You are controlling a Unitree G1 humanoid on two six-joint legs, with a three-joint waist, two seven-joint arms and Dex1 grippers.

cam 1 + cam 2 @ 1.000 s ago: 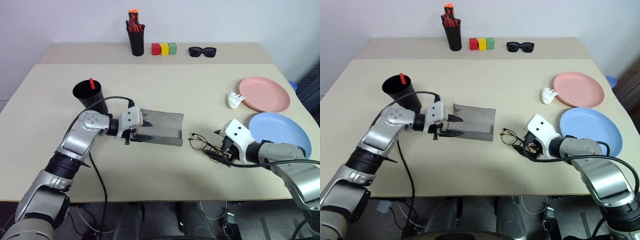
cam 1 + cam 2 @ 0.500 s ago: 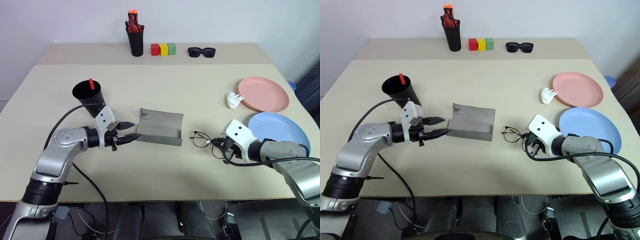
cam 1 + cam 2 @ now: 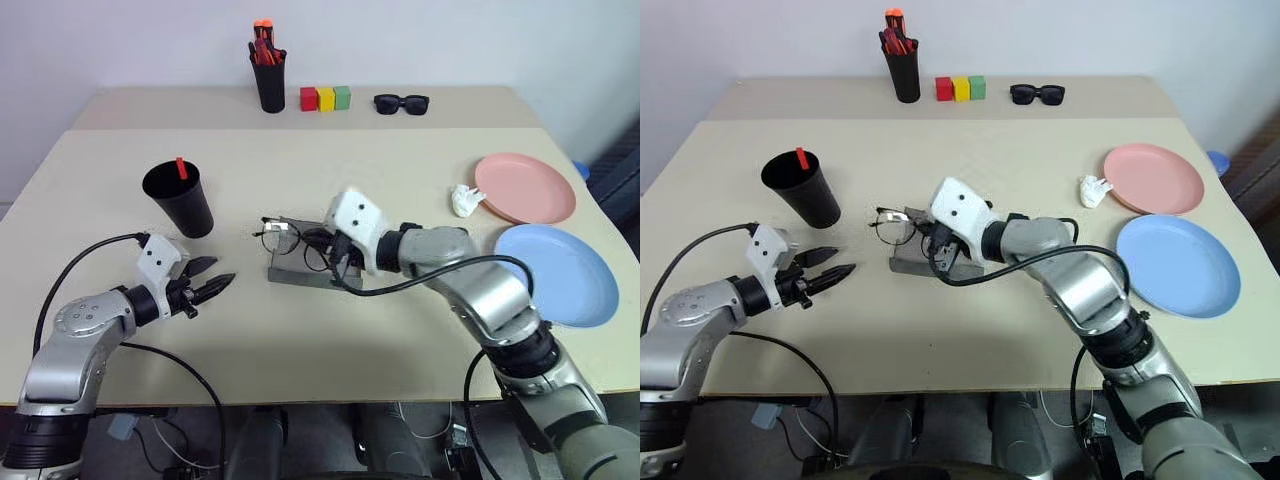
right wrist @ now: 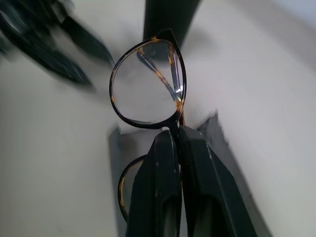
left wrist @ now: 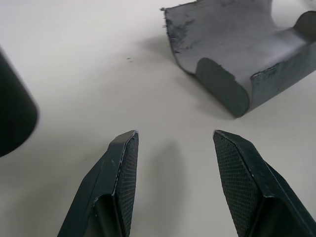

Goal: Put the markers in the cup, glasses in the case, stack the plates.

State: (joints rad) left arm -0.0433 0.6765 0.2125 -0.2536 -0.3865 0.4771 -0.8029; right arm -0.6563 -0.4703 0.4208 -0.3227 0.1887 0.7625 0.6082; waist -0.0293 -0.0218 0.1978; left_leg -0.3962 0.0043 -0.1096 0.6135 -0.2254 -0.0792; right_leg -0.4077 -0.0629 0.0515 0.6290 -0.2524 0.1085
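The wire-framed glasses (image 3: 283,236) hang over the left end of the open grey case (image 3: 292,268), with my right gripper (image 3: 335,262) shut on their bridge. In the right wrist view the lens (image 4: 147,85) stands just past the closed fingertips (image 4: 168,143). My left gripper (image 3: 207,285) is open and empty, low over the table, left of the case and apart from it. Its fingers (image 5: 123,163) point toward the case (image 5: 237,54). The black cup (image 3: 180,199) stands behind it with a red-capped marker (image 3: 181,167) sticking out. The pink plate (image 3: 525,187) and blue plate (image 3: 556,273) lie side by side at the right.
A crumpled white scrap (image 3: 465,200) lies beside the pink plate. At the back stand a black holder of orange-red pens (image 3: 268,75), three coloured blocks (image 3: 325,97) and black sunglasses (image 3: 402,102). A black cable trails from each arm.
My right arm swung left, carrying the glasses off the table to above the case. My left gripper drew back from the case's left end toward the near left.
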